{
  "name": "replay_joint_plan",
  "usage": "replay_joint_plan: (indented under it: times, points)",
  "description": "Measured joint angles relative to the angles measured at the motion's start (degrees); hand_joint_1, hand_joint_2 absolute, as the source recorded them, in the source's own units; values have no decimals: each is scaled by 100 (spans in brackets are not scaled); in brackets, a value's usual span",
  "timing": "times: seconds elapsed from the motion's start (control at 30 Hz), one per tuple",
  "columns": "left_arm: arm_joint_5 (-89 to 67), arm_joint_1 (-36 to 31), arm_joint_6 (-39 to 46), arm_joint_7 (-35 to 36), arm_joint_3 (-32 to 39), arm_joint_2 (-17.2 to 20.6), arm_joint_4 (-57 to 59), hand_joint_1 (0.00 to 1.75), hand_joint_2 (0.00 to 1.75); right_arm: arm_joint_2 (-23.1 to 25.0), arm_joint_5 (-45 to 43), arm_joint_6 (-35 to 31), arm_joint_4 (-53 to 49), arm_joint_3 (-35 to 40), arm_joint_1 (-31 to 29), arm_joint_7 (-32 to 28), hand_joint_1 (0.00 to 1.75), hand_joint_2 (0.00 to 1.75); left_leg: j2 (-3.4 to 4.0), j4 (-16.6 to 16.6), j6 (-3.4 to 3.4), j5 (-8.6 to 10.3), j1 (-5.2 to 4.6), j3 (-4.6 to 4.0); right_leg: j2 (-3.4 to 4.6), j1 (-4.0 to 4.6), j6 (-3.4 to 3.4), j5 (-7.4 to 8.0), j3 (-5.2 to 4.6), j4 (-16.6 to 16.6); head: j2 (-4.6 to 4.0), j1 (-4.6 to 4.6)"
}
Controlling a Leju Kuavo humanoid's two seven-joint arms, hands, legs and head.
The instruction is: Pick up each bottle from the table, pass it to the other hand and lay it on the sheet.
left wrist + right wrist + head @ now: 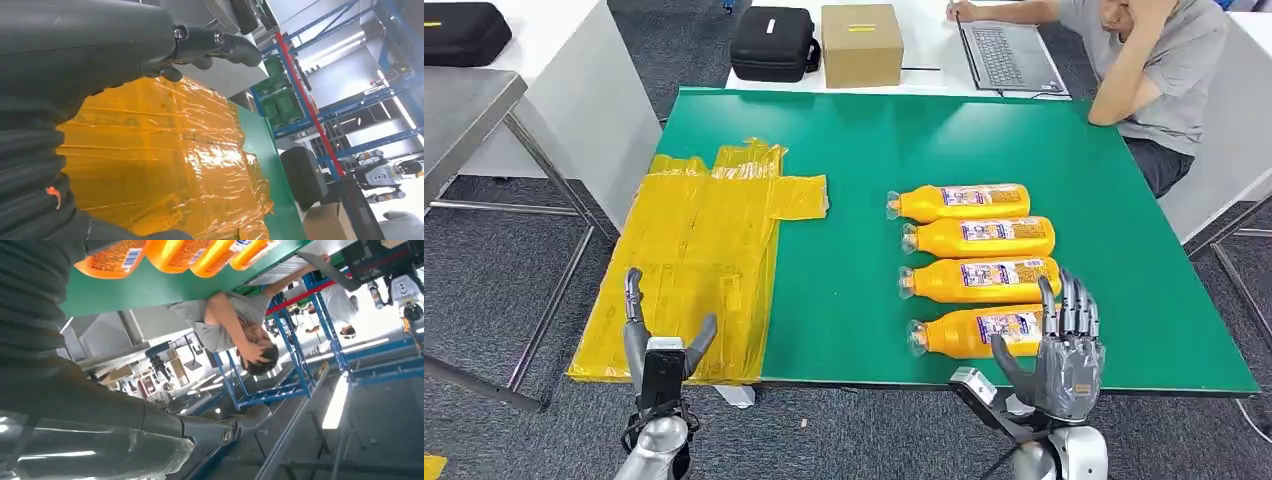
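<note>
At the near edge of the green table [854, 150], the robot's right hand [1061, 352] stands upright with its fingers [1072, 305] apart and raised. It holds nothing and is raised well above the height of the nearest bottle [979, 331]. The left hand [660, 355] waits with fingers spread wide and empty over the near corner of the yellow sheet [714, 250].

Four orange bottles lie on their sides in a row, parallel and close together: the nearest one, then the second bottle [979, 279], the third bottle [979, 237] and the farthest bottle [959, 202]. Each long axis runs across the table, necks pointing left toward the sheet, bases pointing right.

They look like full plastic bottles: probably fairly heavy, stiff, smooth, and apt to roll. The labelled middle of the body seems the safest place to grasp.

A person [1144, 60] sits at the far right by a laptop [1004, 50].
</note>
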Motion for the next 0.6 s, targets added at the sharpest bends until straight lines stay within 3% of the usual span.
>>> replay_joint_plan:
  times: [0.33,0.6]
  points:
    - [103,-80,-13,0,-41,4,4,0,175,-17,35,0,297,-17,9,15,0,175,0,0,0,0,0,0,0,0,0,0,0,0,0,0]
    - [109,-145,-39,0,-52,7,28,0,175,-258,288,-7,324,452,103,666,0,175,0,0,0,0,-1,0,0,0,0,0,0,0,0,0]
